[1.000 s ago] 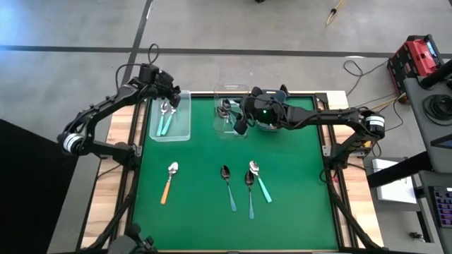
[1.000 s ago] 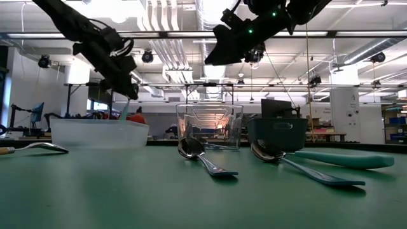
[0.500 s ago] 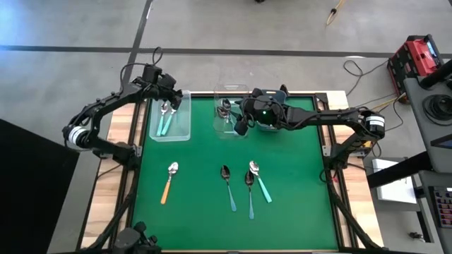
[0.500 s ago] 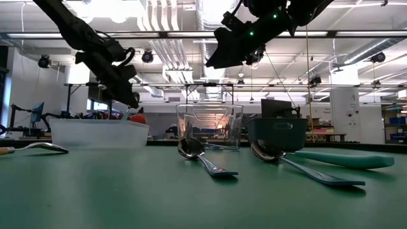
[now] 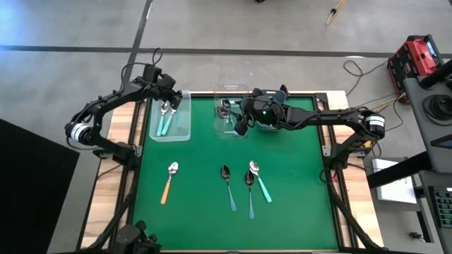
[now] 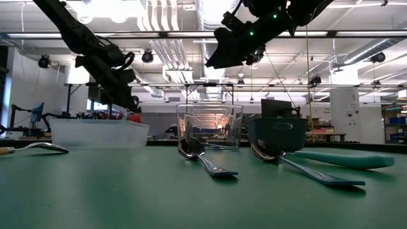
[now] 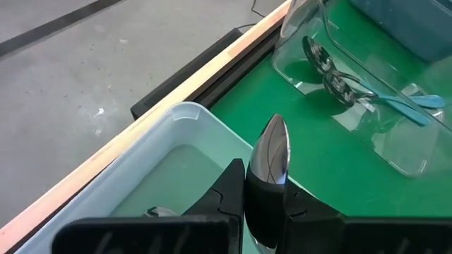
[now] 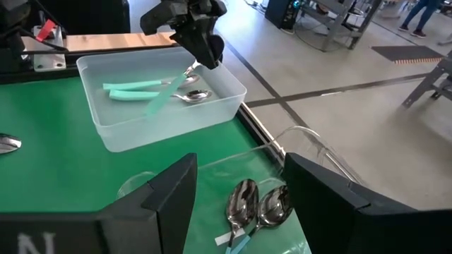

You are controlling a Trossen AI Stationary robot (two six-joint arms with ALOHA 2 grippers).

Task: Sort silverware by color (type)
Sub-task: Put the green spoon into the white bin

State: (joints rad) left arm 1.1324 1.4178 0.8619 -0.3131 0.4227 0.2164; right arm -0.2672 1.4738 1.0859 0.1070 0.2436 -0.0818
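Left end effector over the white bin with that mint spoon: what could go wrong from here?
The left end effector grips a mint-handled spoon by the bowl end, handle hanging aslant into the white bin. Possible risks:
1. The spoon is held near the bin's far rim, so a release might land it on the rim or outside.
2. The handle could jostle the two mint spoons already lying inside.
3. The right end effector hovers open over the clear bin; no conflict seems likely.

The left tool (image 5: pixel 167 101), clamped on a mint-handled spoon (image 8: pixel 168 92), has lowered slightly over the frosted bin (image 5: pixel 185 132).
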